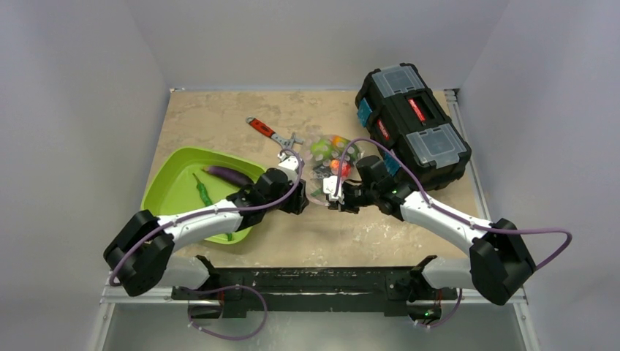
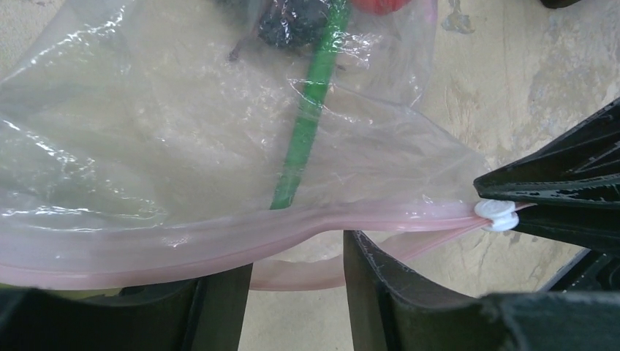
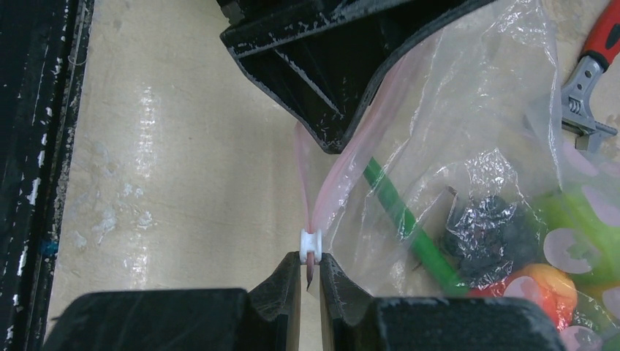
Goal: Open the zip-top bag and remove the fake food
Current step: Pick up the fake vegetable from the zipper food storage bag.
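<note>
The zip-top bag (image 1: 330,162) lies mid-table, and its pink zip strip (image 2: 146,248) is parted along most of its length. My right gripper (image 3: 311,263) is shut on the bag's near corner, just behind the white slider (image 3: 311,241). My left gripper (image 2: 292,259) is open. One of its fingers (image 2: 380,285) pokes into the bag's mouth, and one lip of the zip hangs loose between the jaws. Fake food stays inside the bag: a green stick (image 3: 409,227), a dark piece (image 3: 490,234) and an orange fruit (image 3: 545,281). A purple eggplant (image 1: 228,175) and a green pod (image 1: 202,191) lie in the green tray (image 1: 172,172).
A black toolbox (image 1: 413,124) stands at the back right, close behind the bag. A red-handled wrench (image 1: 270,133) lies behind the bag, towards the back. The green tray fills the left side under my left arm. The table's black front rail (image 3: 36,146) runs along the front edge, well clear of my right gripper.
</note>
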You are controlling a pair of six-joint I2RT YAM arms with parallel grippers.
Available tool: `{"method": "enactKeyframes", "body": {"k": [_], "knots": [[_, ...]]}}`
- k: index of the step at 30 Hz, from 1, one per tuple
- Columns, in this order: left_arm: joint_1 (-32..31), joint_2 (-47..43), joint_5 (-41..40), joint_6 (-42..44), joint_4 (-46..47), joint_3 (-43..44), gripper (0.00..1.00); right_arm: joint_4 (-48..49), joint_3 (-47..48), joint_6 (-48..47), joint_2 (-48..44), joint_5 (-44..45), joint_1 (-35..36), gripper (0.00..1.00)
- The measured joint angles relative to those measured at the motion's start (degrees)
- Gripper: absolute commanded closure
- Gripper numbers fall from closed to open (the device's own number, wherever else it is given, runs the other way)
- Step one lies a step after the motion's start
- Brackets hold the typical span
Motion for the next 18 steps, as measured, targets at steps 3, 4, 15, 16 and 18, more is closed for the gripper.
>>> {"method": "enactKeyframes", "body": {"k": [3, 4, 15, 16, 18], "knots": [[0.00, 1.81, -0.02, 0.44, 1.14, 0.15, 0.49, -0.04, 0.00, -0.02, 0.00, -0.24, 0.00, 0.97], [0.00, 2.51, -0.02, 0.57, 1.53, 0.31, 0.48, -0.04, 0.00, -0.02, 0.00, -0.24, 0.00, 0.97], [0.11, 11.80, -0.59, 2.49, 6.97, 3.58, 0.57, -0.46, 0.02, -0.15, 0.00, -0.26, -0.07, 0.97], [0.15, 12.28, -0.68, 2.58, 6.99, 3.76, 0.58, -0.46, 0.02, -0.15, 0.00, -0.28, -0.07, 0.97], [0.22, 13.42, -0.94, 2.84, 6.97, 4.22, 0.58, -0.46, 0.02, -0.17, 0.00, -0.28, -0.07, 0.97]]}}
